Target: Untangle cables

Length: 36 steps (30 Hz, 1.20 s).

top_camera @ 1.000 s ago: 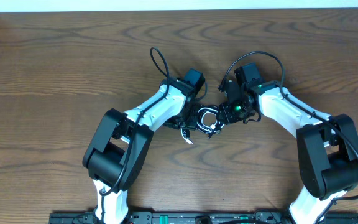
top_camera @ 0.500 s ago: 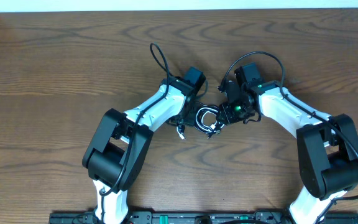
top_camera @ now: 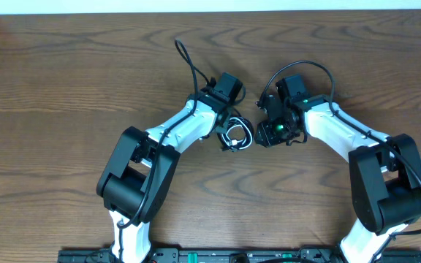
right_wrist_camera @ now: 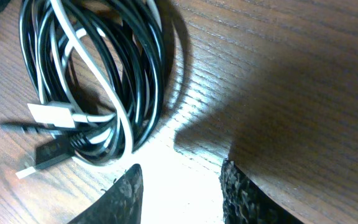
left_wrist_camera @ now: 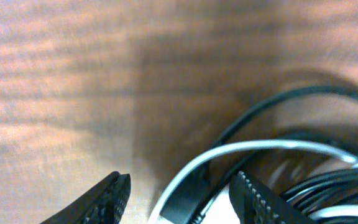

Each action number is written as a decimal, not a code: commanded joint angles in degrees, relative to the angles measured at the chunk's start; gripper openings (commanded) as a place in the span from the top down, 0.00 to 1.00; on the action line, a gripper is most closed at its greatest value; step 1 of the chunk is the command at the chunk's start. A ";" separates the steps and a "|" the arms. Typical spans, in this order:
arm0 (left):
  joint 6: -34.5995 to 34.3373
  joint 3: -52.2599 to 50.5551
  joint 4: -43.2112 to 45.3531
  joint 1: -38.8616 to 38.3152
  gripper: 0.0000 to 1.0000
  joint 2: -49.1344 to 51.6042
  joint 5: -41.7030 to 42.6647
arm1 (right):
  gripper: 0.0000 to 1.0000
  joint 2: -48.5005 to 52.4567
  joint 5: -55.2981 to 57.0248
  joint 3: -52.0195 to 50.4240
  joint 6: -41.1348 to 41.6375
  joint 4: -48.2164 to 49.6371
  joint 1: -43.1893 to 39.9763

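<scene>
The cables (top_camera: 236, 136) lie as a small coil of black and white loops on the wooden table, between my two grippers. My left gripper (top_camera: 226, 128) is at the coil's left edge. In the left wrist view its jaws (left_wrist_camera: 182, 196) are open, with a white cable (left_wrist_camera: 260, 146) and a dark plug (left_wrist_camera: 185, 199) lying between the fingertips. My right gripper (top_camera: 264, 136) is just right of the coil. In the right wrist view its jaws (right_wrist_camera: 182, 193) are open and empty over bare wood, with the coil (right_wrist_camera: 98, 81) and its plug ends (right_wrist_camera: 51, 115) ahead to the upper left.
The wooden table (top_camera: 64, 88) spreads out on all sides. Thick black arm wires (top_camera: 188, 62) loop above each wrist. A pale wall edge (top_camera: 196, 6) runs along the far side.
My left arm has swung toward the far side. The coil has shifted slightly up and left, and its loose plug end that trailed toward the front has been drawn in. The right arm barely moved.
</scene>
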 commanded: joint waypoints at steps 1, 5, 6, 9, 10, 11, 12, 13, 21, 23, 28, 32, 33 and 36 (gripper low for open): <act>1.44 -0.17 1.57 0.31 0.44 0.76 -2.12 | 0.63 -1.44 -0.13 0.46 0.59 -0.20 0.24; 1.42 -0.17 2.54 0.31 0.43 0.76 0.59 | 0.62 -1.44 -0.13 0.46 0.59 -0.20 0.26; 1.46 -0.17 2.54 0.31 0.43 0.76 1.14 | 0.61 -1.44 -0.13 0.46 0.59 -0.20 0.24; 3.65 0.09 2.34 0.35 0.44 0.63 1.03 | 0.60 -1.44 -0.13 0.46 0.59 -0.17 0.24; 3.98 0.52 1.81 0.55 0.44 0.50 0.74 | 0.60 -1.44 -0.13 0.46 0.59 -0.17 0.26; 3.98 1.16 1.09 0.79 0.43 0.26 0.74 | 0.59 -1.44 -0.13 0.46 0.59 -0.17 0.26; 3.78 1.90 0.24 0.96 0.44 -0.07 0.76 | 0.59 -1.44 -0.13 0.46 0.59 -0.15 0.31; 3.78 2.71 -0.72 1.11 0.43 -0.44 0.79 | 0.59 -1.44 -0.13 0.46 0.59 -0.11 0.35; -3.19 5.64 -7.17 1.22 0.44 -3.34 1.81 | 0.57 -1.44 -0.13 0.46 0.59 0.02 0.37; -5.05 5.64 -8.63 1.22 0.43 -3.34 3.72 | 0.57 -1.44 -0.11 0.46 0.57 0.02 0.48; -6.82 5.62 -9.77 1.20 0.44 -3.32 13.42 | 0.55 -1.44 -0.11 0.46 0.57 0.33 0.52; -8.83 5.31 -9.97 1.16 0.44 -3.32 16.44 | 0.55 -1.44 -0.11 0.46 0.57 0.66 0.52; -9.73 5.01 -9.86 1.18 0.44 -3.32 16.41 | 0.55 -1.44 -0.11 0.46 0.59 0.66 0.52; -10.21 3.54 -8.48 1.18 0.45 -3.32 16.33 | 0.55 -1.44 -0.13 0.46 0.57 0.63 0.57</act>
